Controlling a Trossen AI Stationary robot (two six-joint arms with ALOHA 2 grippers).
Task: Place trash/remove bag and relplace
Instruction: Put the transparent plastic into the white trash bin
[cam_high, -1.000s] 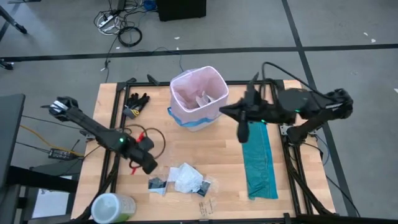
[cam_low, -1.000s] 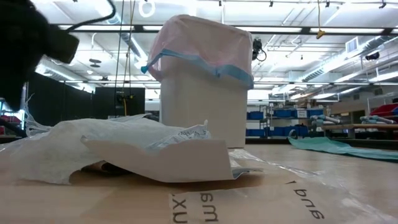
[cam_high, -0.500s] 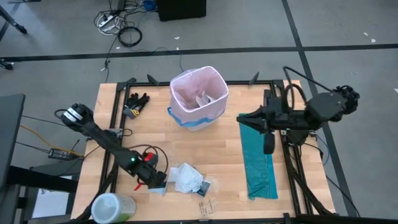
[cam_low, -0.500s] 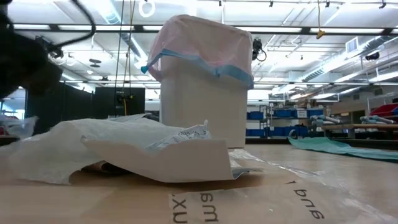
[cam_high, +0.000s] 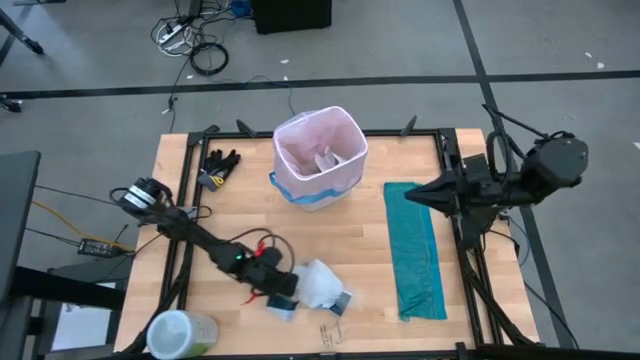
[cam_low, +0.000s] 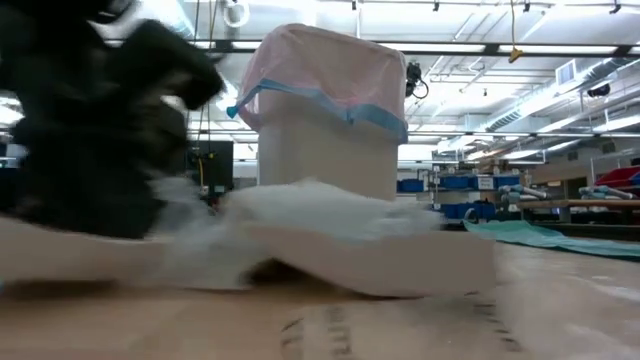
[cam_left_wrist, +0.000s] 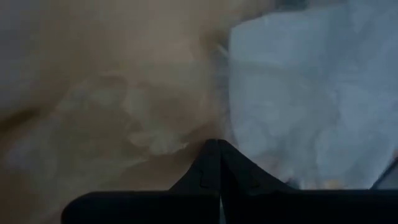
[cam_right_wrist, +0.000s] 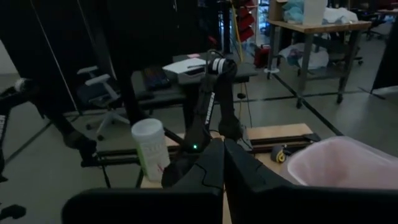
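Note:
The trash, crumpled white papers and dark packets, lies on the table near its front edge. In the low view the trash is a blurred white heap. My left gripper is shut and low at the heap's left side; my left gripper shows white paper just ahead. The bag, pale pink with a blue band, lines the white bin at the table's far side, with a few scraps inside. My right gripper is shut and held high at the table's right. My left gripper bears on the left edge of the trash heap with its shut fingers, slanting down from the table's left. The gripper itself hides the exact place of contact. The heap lies on the table.
A teal-green plastic bag lies flat along the table's right side. Black gloves lie at the far left, a white-and-green container stands at the near left corner, and a printed sheet lies by the front edge.
My left gripper has gone down and toward the table's right and near edges into the trash, rolling as it went, and has shoved the heap and packets to the right. My right gripper has drawn back from beside the bin toward the table's right edge.

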